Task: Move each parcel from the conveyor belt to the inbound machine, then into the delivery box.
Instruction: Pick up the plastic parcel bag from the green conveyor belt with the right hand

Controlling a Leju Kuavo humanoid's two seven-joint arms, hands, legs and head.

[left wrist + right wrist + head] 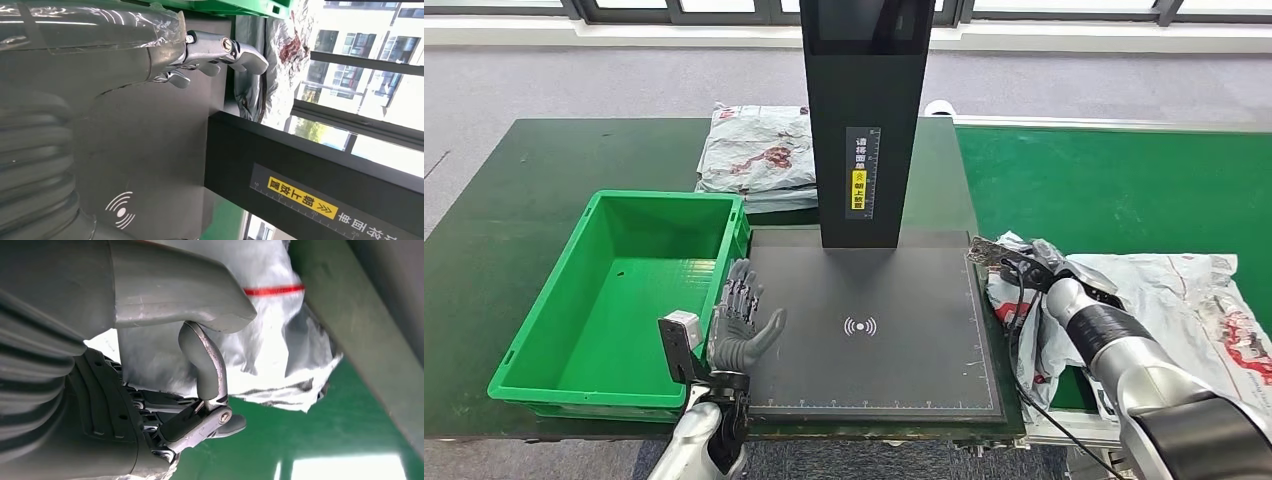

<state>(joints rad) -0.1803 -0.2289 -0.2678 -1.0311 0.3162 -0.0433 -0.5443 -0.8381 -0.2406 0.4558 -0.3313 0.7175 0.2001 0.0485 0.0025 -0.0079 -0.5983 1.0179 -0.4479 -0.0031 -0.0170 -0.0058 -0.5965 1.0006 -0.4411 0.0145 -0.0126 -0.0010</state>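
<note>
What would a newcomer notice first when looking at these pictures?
The tall black column of the inbound machine rises from a dark scanning plate in the middle of the table. To its left stands an empty green delivery box, with the left hand open beside it at the plate's edge. On the right, the right hand is over a crumpled grey parcel lying on the green conveyor belt.

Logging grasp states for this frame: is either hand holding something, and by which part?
The right hand holds nothing and is over the grey parcel on the conveyor belt at its crumpled end nearest the inbound machine. The left hand holds nothing.
</note>
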